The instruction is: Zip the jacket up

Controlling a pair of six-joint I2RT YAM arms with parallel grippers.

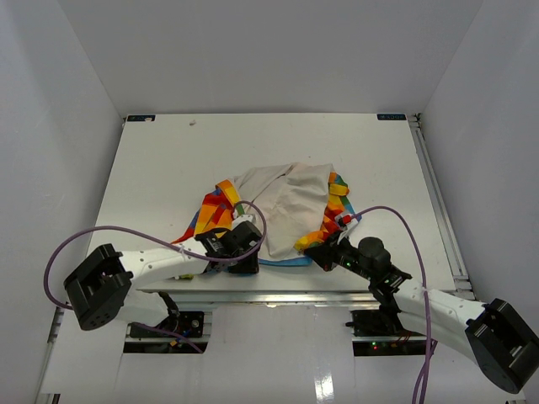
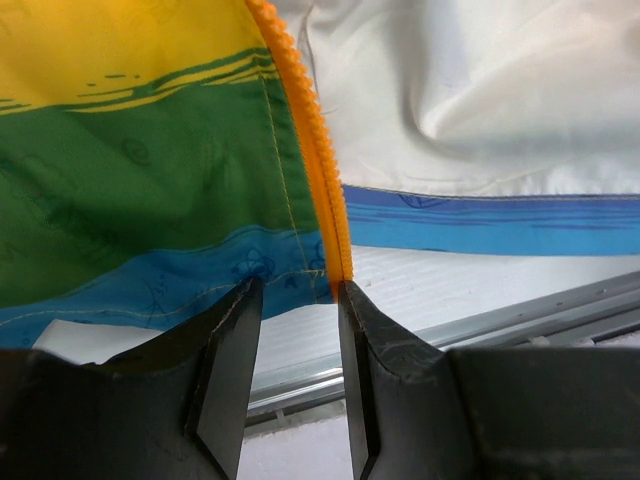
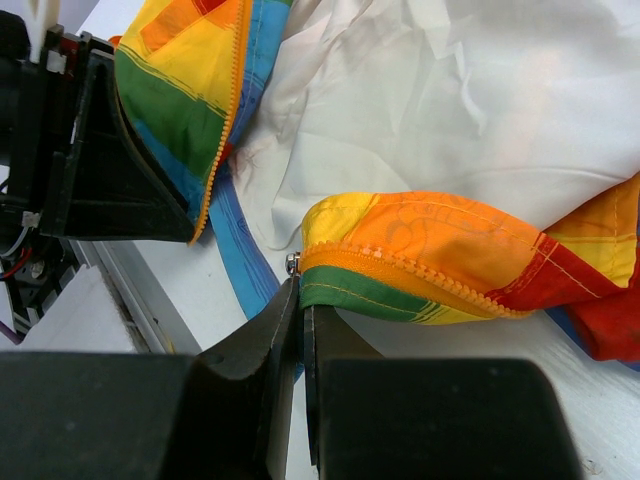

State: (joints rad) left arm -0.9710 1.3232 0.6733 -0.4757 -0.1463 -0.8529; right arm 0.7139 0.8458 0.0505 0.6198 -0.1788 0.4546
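Near the front edge of the table (image 1: 168,168), the jacket (image 1: 286,202) lies open, nothing zipped yet; your right gripper (image 3: 301,300) pinches one hem corner, your left gripper (image 2: 296,300) waits, fingers apart, at the other.

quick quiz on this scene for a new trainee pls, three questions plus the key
1. True or false: the jacket is already zipped shut.
2. What colour are the zipper teeth? A blue, B orange, C black.
3. Which one stands open, the left pincer or the right pincer?
Key: 1 false, it lies spread open; 2 B; 3 the left pincer. The right pincer is shut on the jacket's zipper edge.
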